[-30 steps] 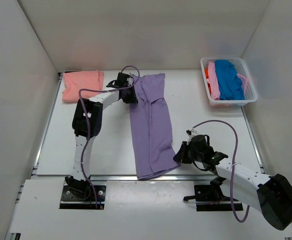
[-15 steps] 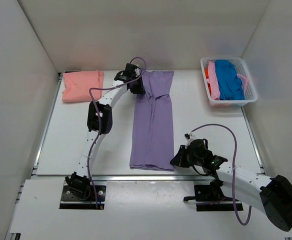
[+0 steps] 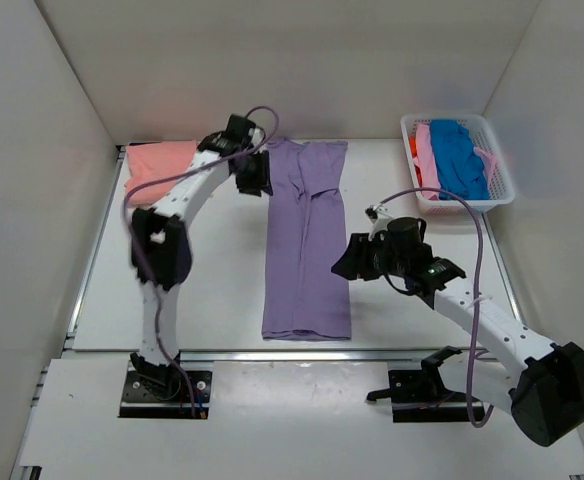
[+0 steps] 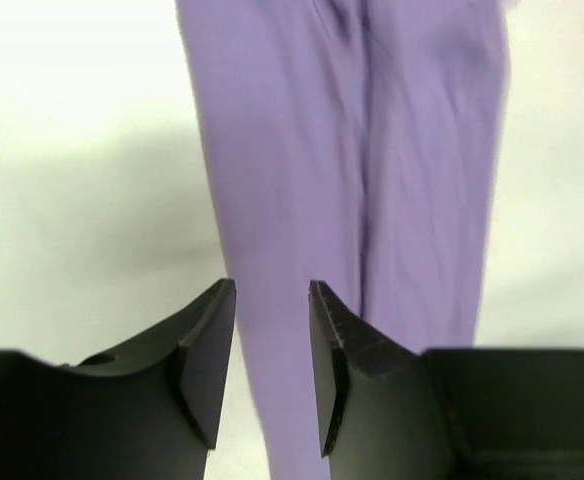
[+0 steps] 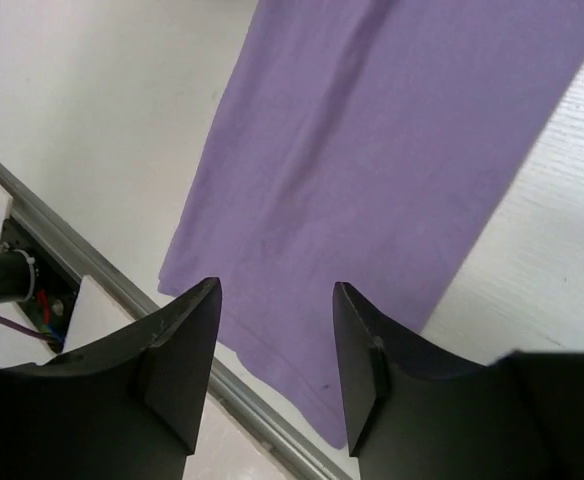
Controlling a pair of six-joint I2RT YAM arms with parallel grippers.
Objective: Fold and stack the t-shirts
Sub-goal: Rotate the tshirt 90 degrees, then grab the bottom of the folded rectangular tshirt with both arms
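The t-shirts sat apart: a folded salmon-pink one (image 3: 164, 160) lay far left, and just right of it the left gripper (image 4: 272, 290) hovered, fingers slightly parted and empty, at the far-left corner of the lavender one (image 3: 305, 250). That shirt stretched near to far in a long strip. At its right edge the right gripper (image 5: 277, 290) hung, spread and empty, and the blue one (image 3: 459, 160) filled the white basket (image 3: 450, 117) far right.

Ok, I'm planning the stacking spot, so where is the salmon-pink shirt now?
Top view: the salmon-pink shirt lies in the far left corner, left of the left gripper and the lavender shirt.
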